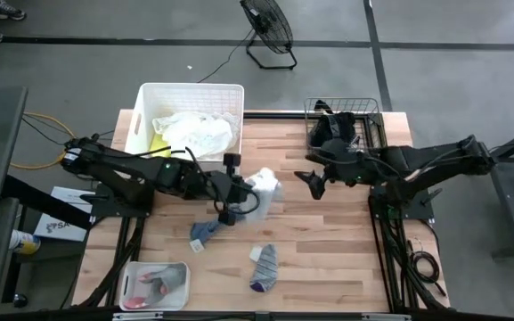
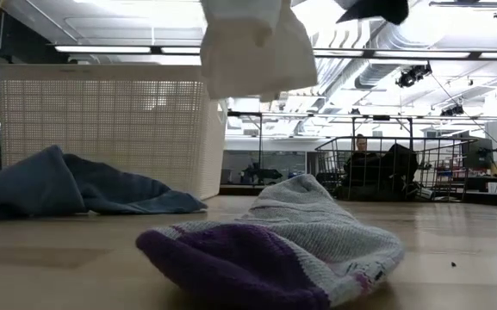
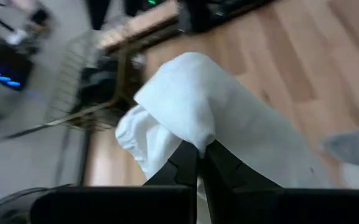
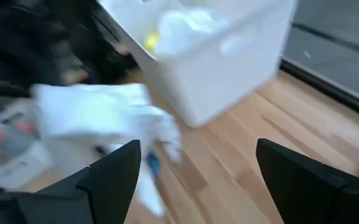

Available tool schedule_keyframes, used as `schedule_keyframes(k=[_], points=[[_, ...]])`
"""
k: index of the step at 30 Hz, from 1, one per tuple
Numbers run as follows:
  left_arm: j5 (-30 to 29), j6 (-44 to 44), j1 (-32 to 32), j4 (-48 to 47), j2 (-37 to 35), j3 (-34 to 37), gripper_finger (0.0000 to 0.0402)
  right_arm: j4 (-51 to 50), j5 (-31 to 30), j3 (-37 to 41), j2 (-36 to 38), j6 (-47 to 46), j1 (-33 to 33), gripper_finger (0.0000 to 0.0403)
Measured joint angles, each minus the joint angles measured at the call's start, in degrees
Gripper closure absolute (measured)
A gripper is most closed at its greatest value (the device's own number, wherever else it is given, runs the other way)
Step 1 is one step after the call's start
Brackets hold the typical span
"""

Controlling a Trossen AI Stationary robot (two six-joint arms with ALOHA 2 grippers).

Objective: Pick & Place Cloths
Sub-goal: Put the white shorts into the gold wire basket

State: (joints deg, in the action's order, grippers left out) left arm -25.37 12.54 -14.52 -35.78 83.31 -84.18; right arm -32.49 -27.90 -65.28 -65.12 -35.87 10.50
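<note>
Two dark jointed arms on dark stands

The left arm (image 1: 141, 171) and the right arm (image 1: 426, 162) are both black, built of rounded tubular links with thicker joint housings, and each is mounted on a black frame stand with splayed legs at the table's side. A small green light glows on the left arm near its forearm, and yellow cable trails off by its base. The left gripper (image 3: 199, 163) has two matte black fingers tapering to narrow tips above a broad black bar. The right gripper (image 4: 195, 180) shows two wide, flat, angular black fingers with smooth faces.
</note>
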Motion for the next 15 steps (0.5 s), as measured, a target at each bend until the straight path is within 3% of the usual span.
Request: schedule_keyframes(k=[8,12,15], points=[[-4.1,2.8,2.7,2.2,0.0,-4.9,0.0400,12.8,-5.4,0.0,0.0,6.6,3.9,0.0092],[-2.5,3.7,5.8,2.3,-0.4,-7.7,0.0400,19.9,-8.2,0.0,0.0,12.6,5.4,0.0092],[2.4,3.7,8.6,2.9,-1.0,-9.2,0.0400,25.0,-8.2,0.0,0.0,18.1,6.1,0.0092]])
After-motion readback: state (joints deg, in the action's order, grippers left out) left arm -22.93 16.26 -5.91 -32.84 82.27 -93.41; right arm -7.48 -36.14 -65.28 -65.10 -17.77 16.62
